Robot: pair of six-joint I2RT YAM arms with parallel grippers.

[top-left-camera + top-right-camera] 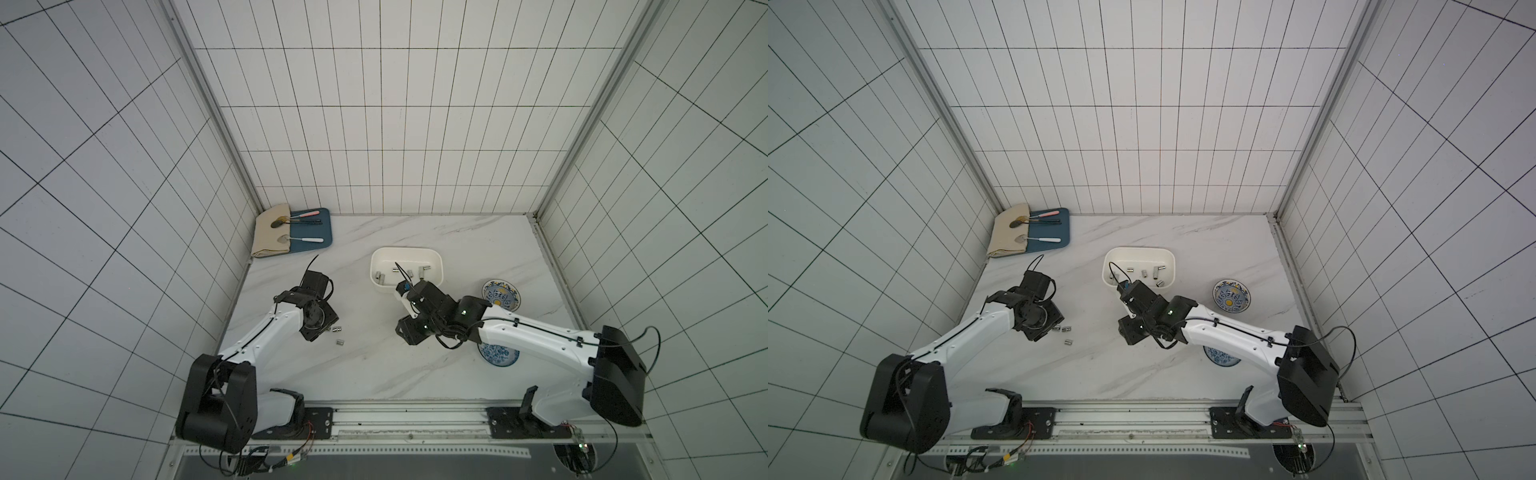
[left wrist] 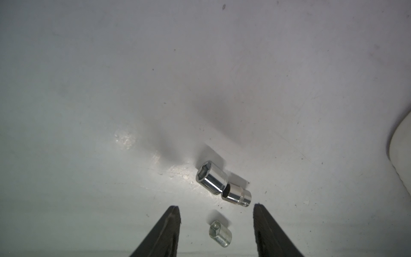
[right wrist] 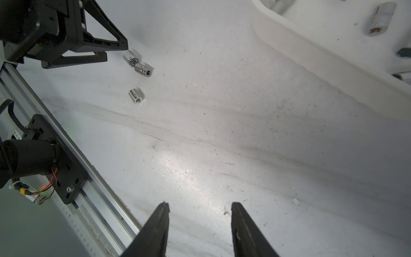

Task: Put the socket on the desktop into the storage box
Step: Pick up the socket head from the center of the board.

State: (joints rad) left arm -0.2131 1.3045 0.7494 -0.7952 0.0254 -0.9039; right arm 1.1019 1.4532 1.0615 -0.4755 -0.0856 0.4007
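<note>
Arms angled inward: left hand point(image 2: 216, 208), part open, empty, over three chrome cylindrical sockets point(image 2: 212, 178); right hand point(image 3: 200, 204) likewise over white marble-look tabletop point(image 1: 365, 374), white plastic tub point(image 1: 407, 249) at its 12 o'clock.

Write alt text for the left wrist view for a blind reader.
A small shiny steel socket lies on the white marble-look desktop, framed between the open black jaws of the left gripper. Beyond, a wider chrome socket touches a knurled one; the rim of a white plastic storage box edges in.

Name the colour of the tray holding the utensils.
Blue; the tray shows best in a top view.
</note>
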